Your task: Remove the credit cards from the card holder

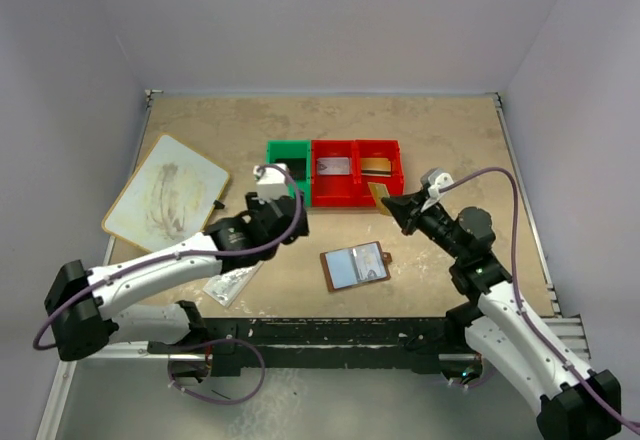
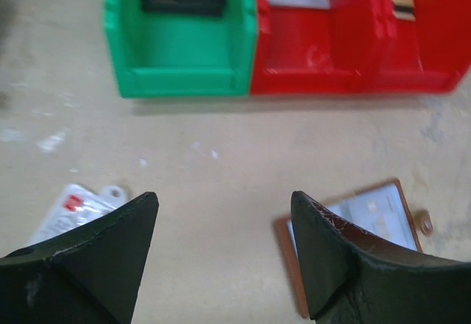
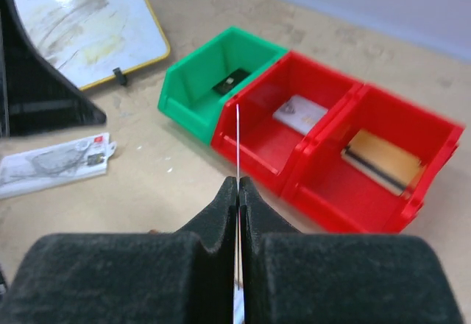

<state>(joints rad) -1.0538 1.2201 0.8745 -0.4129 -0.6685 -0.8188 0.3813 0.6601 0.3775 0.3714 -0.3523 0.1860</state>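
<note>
Green and red plastic bins (image 1: 335, 198): one row, mid-worktop toward far edge.
Left gripper (image 2: 224, 199): fingers spread wide, nothing between them.
Right gripper (image 3: 238, 185): fingers pinched on thin tan card (image 1: 378, 192), edge-on.
Brown leather folding card holder (image 1: 355, 267): open flat, centre, toward near edge.

Green bin (image 1: 288, 145) touching red bins (image 1: 355, 172); whiteboard (image 1: 165, 193) far left.

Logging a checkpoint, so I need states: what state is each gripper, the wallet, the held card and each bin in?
Left gripper: open, empty.
Right gripper: shut on a thin card, seen edge-on.
Brown leather card holder: lying open, flat.
Green plastic bin: holds a dark card.
Middle red plastic bin: holds a pale card.
Right red plastic bin: holds a tan card.
</note>
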